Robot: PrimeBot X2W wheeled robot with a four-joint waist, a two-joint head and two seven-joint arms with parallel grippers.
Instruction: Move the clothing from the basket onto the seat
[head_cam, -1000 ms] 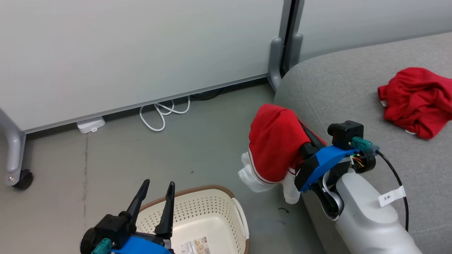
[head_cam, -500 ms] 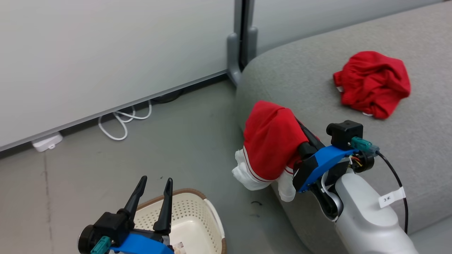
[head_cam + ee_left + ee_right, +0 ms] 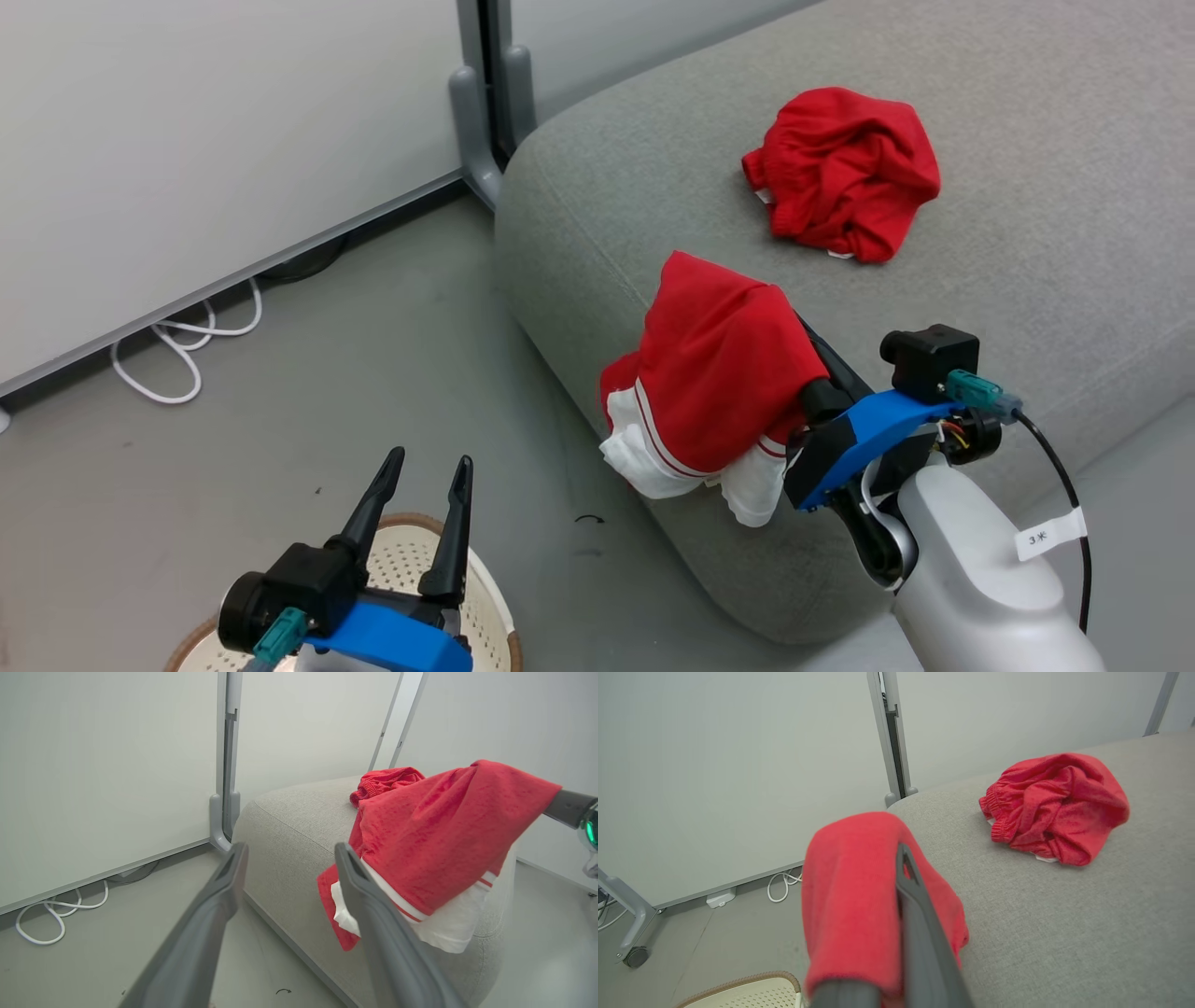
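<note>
The red garment with white stripes and trim point(image 3: 719, 373) hangs draped over my right gripper point(image 3: 901, 854), which is shut on it, at the seat's front left edge. Its white hem dangles down the seat's side. The plain red garment point(image 3: 845, 173) lies crumpled on the grey seat point(image 3: 1027, 233), farther back. My left gripper point(image 3: 430, 457) stands open and empty above the cream basket point(image 3: 397, 560) at the lower left. Only part of the basket's rim and wall shows, and its inside is mostly hidden.
A white cable point(image 3: 182, 350) lies coiled on the grey floor along the pale wall panels. A grey panel post point(image 3: 476, 121) stands at the seat's far corner. A wheeled panel foot point(image 3: 635, 956) sits to the left. Bare floor lies between basket and seat.
The head camera has swung right, so the floor and basket slid left and more of the seat shows. My right gripper now carries the striped garment over the seat's edge. The left gripper stays open.
</note>
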